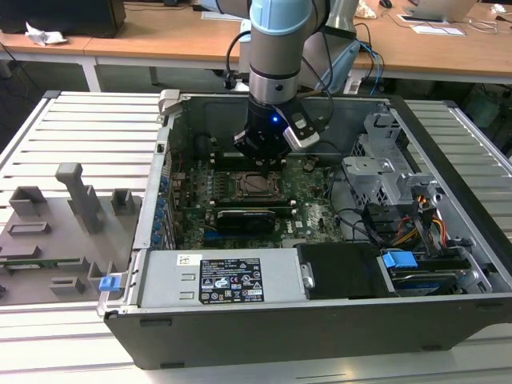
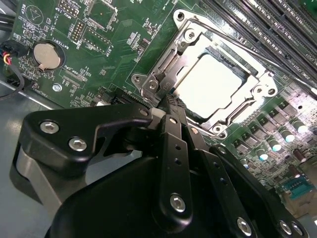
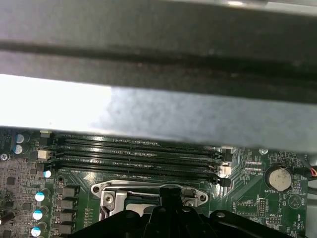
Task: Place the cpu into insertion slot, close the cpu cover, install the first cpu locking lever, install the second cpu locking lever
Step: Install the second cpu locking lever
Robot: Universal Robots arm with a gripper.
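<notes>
So the hand [image 2: 171,101] is down inside the open PC case [image 1: 448,152], its fingers pinched together at the near edge of the cpu cover [image 2: 163,64] in the second wrist view. They're not clamped on a lever, but I can't tell whether they're pressing with closed tips; the black linkage hides the contact point.

Going left to right in the second wrist view: off to one side of the hand sits the round coin battery [image 2: 44,54], well apart. Just past the fingertips is the cover frame, lying flat over the insertion slot [image 2: 185,32]. Through its window you can see the cpu [image 2: 210,82], bright metal top, seated in the socket. Beyond that, on the far side from the hand, run the long memory slots [image 2: 257,20], and a row of little capacitors [image 2: 275,144] sits near the socket corner.

What I'd worry about:

- Closed tips on thin wire or plate can slip off sideways. If that happens they land on the green motherboard [image 2: 119,29] right beside the socket, and there are tiny parts there.
- If the cover isn't fully flat, forcing a lever would press unevenly on the chip. It looks flat to me, but one corner is hidden by the hand.
- A springy lever could snap back if it's let go before it hooks.
</notes>
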